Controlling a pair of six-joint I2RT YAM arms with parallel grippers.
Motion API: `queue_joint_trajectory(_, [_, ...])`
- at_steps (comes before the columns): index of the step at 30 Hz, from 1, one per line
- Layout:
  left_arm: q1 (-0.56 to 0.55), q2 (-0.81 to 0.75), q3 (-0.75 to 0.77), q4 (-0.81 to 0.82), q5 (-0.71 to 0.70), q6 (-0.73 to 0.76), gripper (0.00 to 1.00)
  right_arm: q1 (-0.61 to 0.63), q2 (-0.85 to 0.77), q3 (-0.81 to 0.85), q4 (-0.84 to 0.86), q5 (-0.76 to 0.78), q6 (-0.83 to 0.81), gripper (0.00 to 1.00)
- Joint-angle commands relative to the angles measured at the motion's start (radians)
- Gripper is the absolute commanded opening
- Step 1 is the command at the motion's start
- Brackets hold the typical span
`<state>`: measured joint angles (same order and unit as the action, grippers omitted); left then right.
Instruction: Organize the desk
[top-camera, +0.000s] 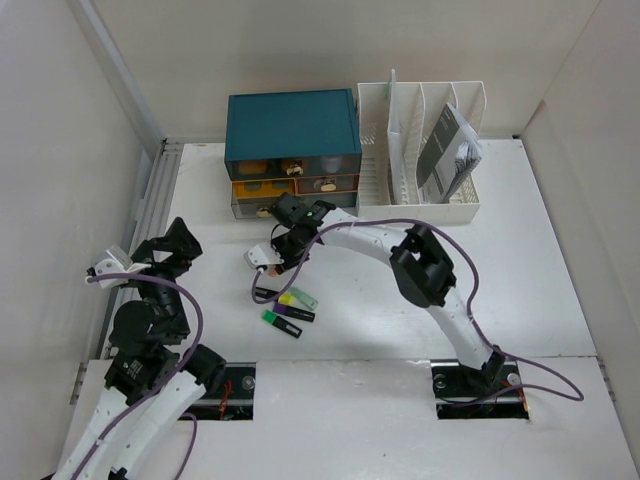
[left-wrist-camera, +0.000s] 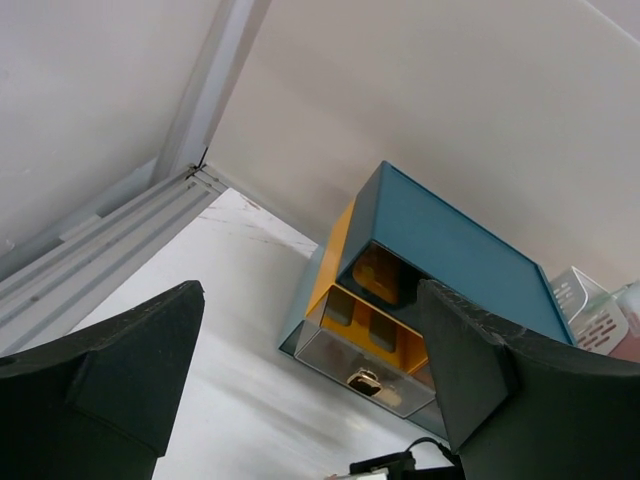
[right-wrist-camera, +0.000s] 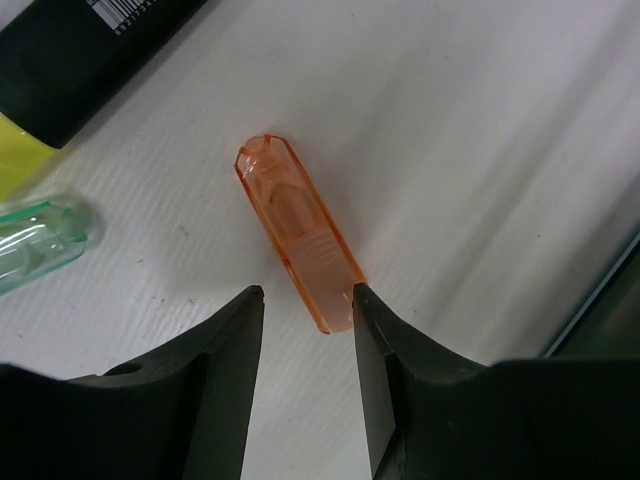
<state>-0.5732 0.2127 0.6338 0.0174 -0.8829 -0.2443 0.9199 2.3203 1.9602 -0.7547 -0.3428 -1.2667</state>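
Right hand (right-wrist-camera: 308, 296) narrowly apart astride orange highlighter (right-wrist-camera: 290, 225) on desk (right-wrist-camera: 480, 150), left hand (left-wrist-camera: 310, 290) spread wide

Front of teal drawer box (top-camera: 292, 125): right arm (top-camera: 360, 238), highlighters (top-camera: 288, 308), orange highlighter (right-wrist-camera: 295, 235) in the way. File rack (top-camera: 420, 150) just beside its right. Left of it (toward the rail (top-camera: 155, 200)) desk (top-camera: 198, 195) is open.

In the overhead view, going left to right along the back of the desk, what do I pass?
Metal rail → teal drawer box → white file rack
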Motion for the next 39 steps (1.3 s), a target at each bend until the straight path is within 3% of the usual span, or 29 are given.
queue_joint_trajectory(1, [0.004,-0.007,-0.002,0.044,0.027,0.007,0.86,0.023,0.034,0.091,-0.061,-0.001,-0.060,0.47])
queue_joint_trajectory(10, [0.004,-0.007,0.007,0.044,0.054,0.007,0.86,0.033,0.111,0.198,-0.153,0.008,-0.105,0.52])
queue_joint_trajectory(26, [0.004,-0.025,0.007,0.044,0.055,0.007,0.87,0.073,0.292,0.399,-0.592,-0.039,-0.272,0.53])
queue_joint_trajectory(33, [0.004,-0.026,0.007,0.044,0.055,0.007,0.87,0.082,0.301,0.356,-0.604,-0.039,-0.252,0.33])
queue_joint_trajectory(39, [0.004,-0.026,0.007,0.044,0.055,0.007,0.87,0.082,0.234,0.247,-0.439,-0.013,-0.108,0.15])
